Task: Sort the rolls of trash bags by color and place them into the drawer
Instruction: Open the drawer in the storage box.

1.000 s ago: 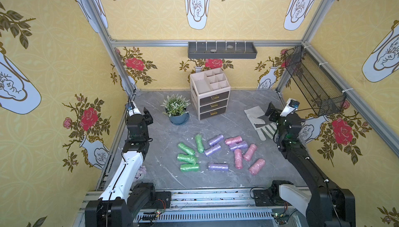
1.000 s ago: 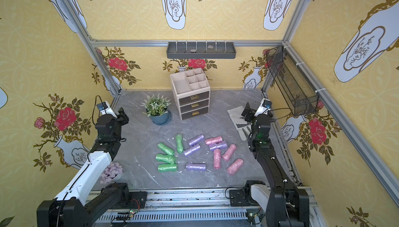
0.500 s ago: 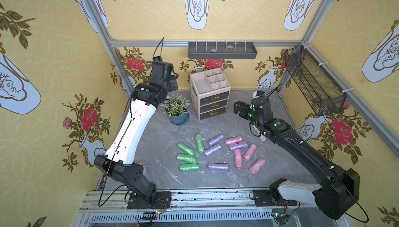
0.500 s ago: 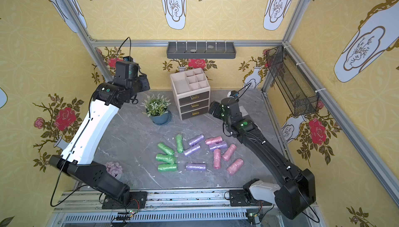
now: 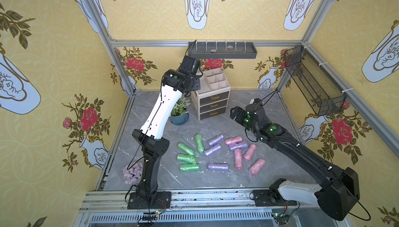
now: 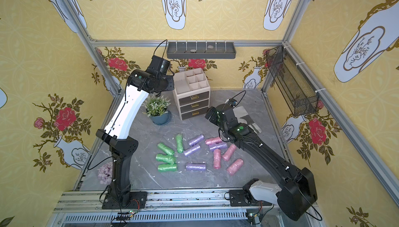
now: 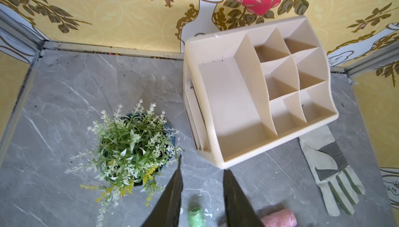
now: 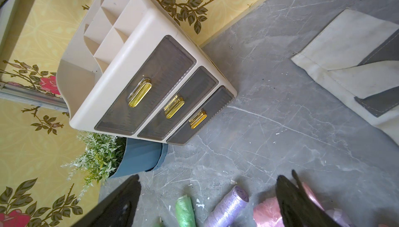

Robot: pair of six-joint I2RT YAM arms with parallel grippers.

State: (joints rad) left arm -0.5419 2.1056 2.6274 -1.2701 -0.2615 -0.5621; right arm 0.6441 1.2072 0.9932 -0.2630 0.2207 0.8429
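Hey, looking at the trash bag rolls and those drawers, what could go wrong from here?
All three drawers are shut; tugging a handle might drag the light-looking organizer instead of opening one. The potted plant stands right beside it, near the left end effector, and could get knocked. A pink roll and a lilac roll lie touching; grabbing one may shove the other.

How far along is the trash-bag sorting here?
Done: nothing; all three drawers are shut. In hand: nothing; left claw and right claw are open and empty. Left: the green rolls, lilac rolls and pink rolls all lie on the table.
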